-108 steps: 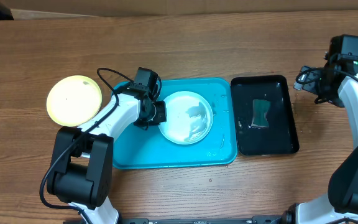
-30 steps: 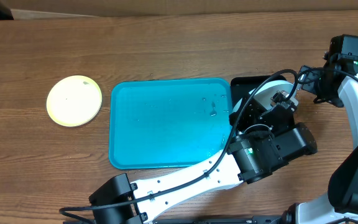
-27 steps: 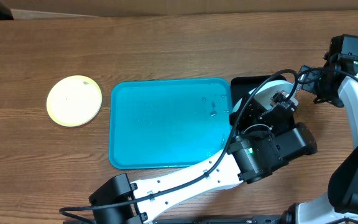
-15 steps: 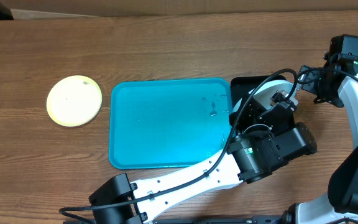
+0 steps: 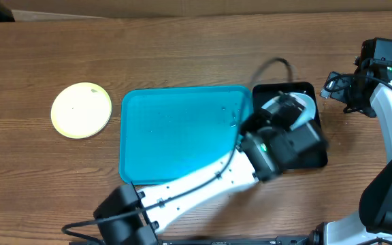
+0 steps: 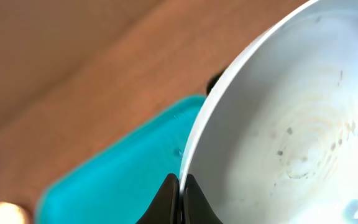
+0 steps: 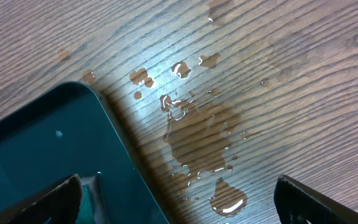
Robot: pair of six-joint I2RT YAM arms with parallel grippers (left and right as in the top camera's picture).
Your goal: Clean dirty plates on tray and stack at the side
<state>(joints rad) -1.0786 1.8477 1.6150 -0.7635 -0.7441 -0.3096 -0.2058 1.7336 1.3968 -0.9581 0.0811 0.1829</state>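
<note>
Motion at last: the left arm, steady a moment ago, now blurs toward the turquoise tray [image 5: 175,136]. Far left, the pale yellow plate [image 5: 81,109] lies on the table, off the tray. The left gripper [image 6: 179,186] is clenched on the rim of the white plate [image 6: 291,124], above the black tray [image 7: 42,149]. The right gripper [image 7: 176,186] hangs released over a puddle [image 7: 197,134].

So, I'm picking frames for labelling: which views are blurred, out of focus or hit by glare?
Overhead: the left arm over the black tray is smeared by motion blur; the table and pale yellow plate are sharp. Left wrist: the held plate is fairly crisp, the turquoise tray behind it soft. Right wrist: sharp, with glare on the spilled water.
</note>
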